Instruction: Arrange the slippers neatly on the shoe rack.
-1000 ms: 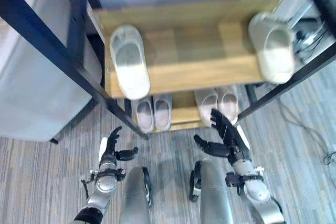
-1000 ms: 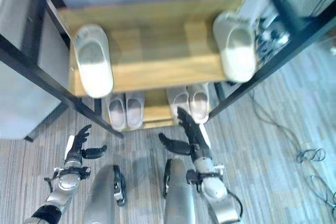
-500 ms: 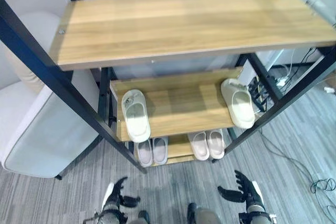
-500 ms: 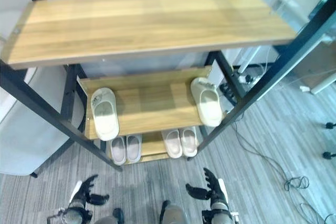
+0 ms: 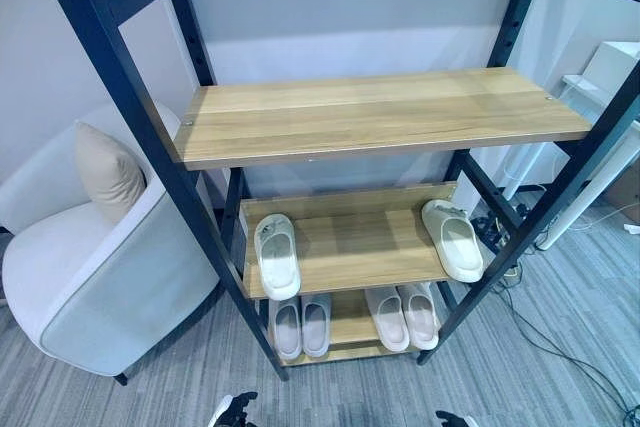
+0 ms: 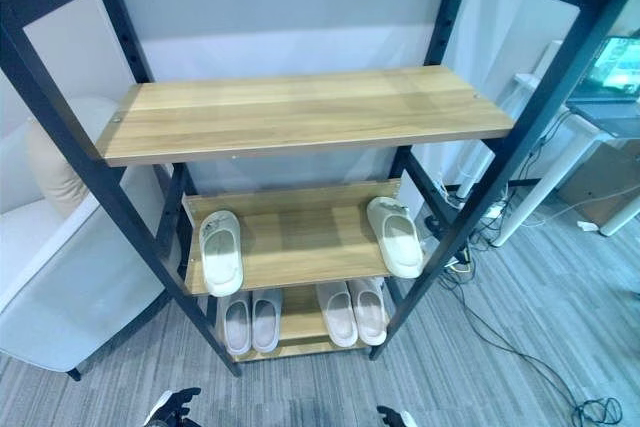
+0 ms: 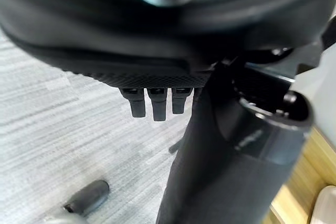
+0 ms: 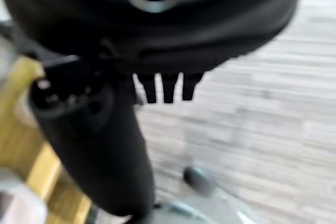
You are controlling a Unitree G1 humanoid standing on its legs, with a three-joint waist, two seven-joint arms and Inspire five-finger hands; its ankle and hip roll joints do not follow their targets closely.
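Low at the bottom edge of the head views, the left hand point(image 5: 232, 409) and the right hand point(image 5: 452, 418) are seen only as tips above the grey carpet point(image 5: 560, 367). In the wrist views, each hand's fingers point(image 7: 153, 103) are seen held straight and relaxed, with nothing grasped; both hands are judged released and empty.

Beyond the hands the rack point(image 5: 375, 117) is found, a dark frame with wooden shelves. On the lowest shelf two pairs are seen set side by side, toes inward: a left pair point(image 5: 300, 325) and a right pair point(image 5: 402, 315). On the shelf above, two single slippers are laid well apart: the left slipper point(image 5: 276, 255) near the left post and the right slipper point(image 5: 452, 239) near the right post, its heel jutting slightly past the shelf's front edge. The upper shelves are bare. An armchair point(image 5: 95, 267) with a cushion point(image 5: 108, 172) is placed just beside the rack on the left.

Both loose slippers lie below and ahead of the hands, their long axes running front to back. The left slipper is nearer the left hand, the right slipper nearer the right. Pairing them is judged the remaining step; a reach downward and forward would be called for.
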